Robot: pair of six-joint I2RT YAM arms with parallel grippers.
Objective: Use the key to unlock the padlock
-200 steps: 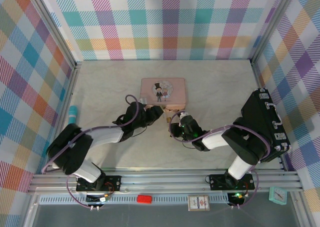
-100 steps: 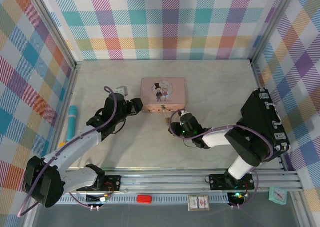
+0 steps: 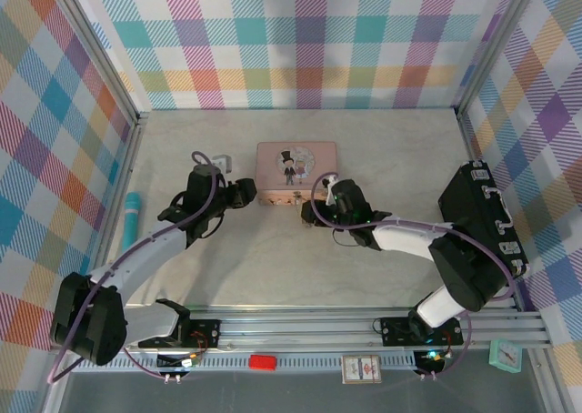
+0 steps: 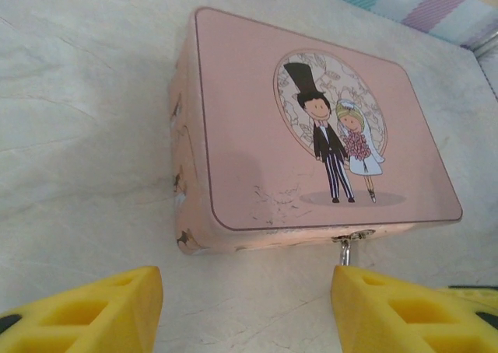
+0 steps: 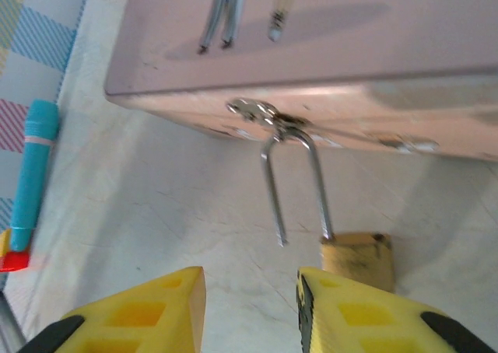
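Cylinder, teal (image 3: 133, 220), one of it, is lying far left by the wall. The left gripper (image 4: 247, 310) is hovering released and empty just beside the single pink tin (image 3: 296, 167). One padlock (image 5: 356, 261) is hanging from the tin's front latch (image 5: 264, 116), its brass body resting on the table (image 5: 156, 213), one shackle leg looking free. It is probably light, hard and slippery, so its flat sides are offering a better hold than the thin shackle. The right gripper (image 5: 250, 310) is waiting before it, fingers spread, holding nothing.
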